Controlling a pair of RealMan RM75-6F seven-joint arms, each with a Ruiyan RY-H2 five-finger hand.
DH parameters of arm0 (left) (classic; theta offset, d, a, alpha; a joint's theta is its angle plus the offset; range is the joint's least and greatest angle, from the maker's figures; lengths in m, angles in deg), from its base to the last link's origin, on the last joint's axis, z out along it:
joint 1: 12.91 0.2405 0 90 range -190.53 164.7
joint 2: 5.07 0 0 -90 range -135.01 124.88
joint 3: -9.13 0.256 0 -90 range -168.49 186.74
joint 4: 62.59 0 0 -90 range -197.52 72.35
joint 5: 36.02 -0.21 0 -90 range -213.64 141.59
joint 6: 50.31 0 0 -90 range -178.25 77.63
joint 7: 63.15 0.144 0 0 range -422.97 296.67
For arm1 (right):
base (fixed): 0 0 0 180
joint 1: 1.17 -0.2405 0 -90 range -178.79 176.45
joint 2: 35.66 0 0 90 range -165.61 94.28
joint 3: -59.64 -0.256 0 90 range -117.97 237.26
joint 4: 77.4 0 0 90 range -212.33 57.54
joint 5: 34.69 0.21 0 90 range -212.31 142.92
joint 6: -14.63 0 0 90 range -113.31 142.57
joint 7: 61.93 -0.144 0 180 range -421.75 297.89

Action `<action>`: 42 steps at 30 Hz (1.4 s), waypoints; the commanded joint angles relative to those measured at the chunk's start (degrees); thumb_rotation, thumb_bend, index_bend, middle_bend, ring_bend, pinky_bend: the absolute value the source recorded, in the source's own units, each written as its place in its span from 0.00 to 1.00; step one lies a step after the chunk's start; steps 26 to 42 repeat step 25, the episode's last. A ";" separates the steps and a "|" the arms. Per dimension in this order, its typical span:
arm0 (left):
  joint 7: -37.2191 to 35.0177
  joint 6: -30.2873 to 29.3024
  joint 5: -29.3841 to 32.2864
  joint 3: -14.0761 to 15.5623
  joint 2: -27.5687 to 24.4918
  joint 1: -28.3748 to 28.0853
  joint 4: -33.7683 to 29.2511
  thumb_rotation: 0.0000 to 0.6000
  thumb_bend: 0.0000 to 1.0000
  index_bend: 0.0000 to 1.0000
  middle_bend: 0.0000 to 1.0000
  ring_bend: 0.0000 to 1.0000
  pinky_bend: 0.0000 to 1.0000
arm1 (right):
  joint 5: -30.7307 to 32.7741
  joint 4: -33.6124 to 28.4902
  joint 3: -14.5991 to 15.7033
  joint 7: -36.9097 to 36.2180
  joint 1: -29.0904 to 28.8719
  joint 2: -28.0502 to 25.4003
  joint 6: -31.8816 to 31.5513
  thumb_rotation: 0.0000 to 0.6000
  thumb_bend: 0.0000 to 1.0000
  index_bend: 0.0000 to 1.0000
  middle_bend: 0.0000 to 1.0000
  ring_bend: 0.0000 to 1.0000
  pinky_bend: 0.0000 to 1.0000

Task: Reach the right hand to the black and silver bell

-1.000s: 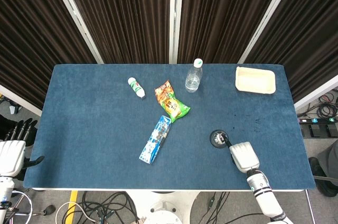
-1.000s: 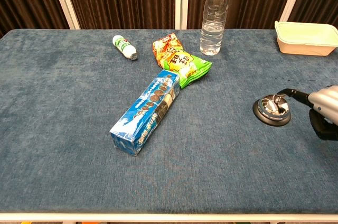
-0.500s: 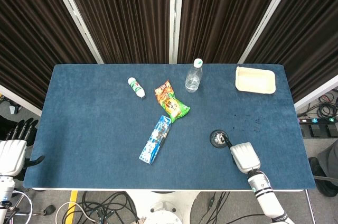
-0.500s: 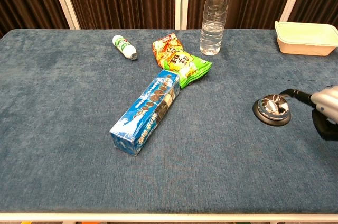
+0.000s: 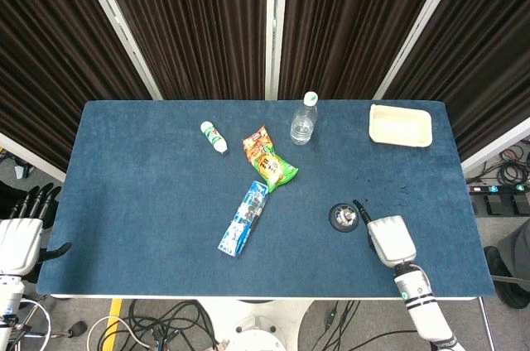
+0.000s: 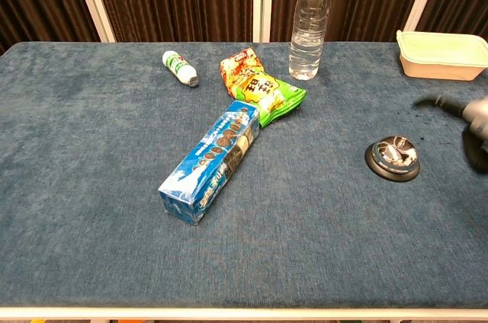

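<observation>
The black and silver bell [image 5: 343,218] [image 6: 392,158] stands on the blue table, right of centre and towards the front. My right hand [image 5: 389,239] [image 6: 474,123] hovers just right of it, apart from it and holding nothing. One dark finger [image 5: 358,206] points out past the bell's right side, raised above the cloth, while the other fingers look curled in. In the chest view this hand is blurred at the right edge. My left hand [image 5: 21,235] hangs off the table's left front corner with its fingers spread and nothing in it.
A blue biscuit box [image 5: 244,218] lies at the centre, with a green snack bag [image 5: 269,161] behind it. Further back are a water bottle [image 5: 303,120] and a small white bottle [image 5: 214,137]. A cream tray [image 5: 400,125] sits at the back right.
My right hand's pointing finger, which rested on the bell's top, has lifted off and the hand has moved right and up. The bell and the left hand have not moved.
</observation>
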 commanded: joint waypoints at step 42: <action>4.93 -1.95 -1.99 0.47 0.16 0.29 -4.75 1.00 0.00 0.06 0.03 0.00 0.17 | -1.77 -3.71 2.47 -14.30 13.56 -20.21 -12.02 1.00 0.00 0.00 0.00 0.00 0.00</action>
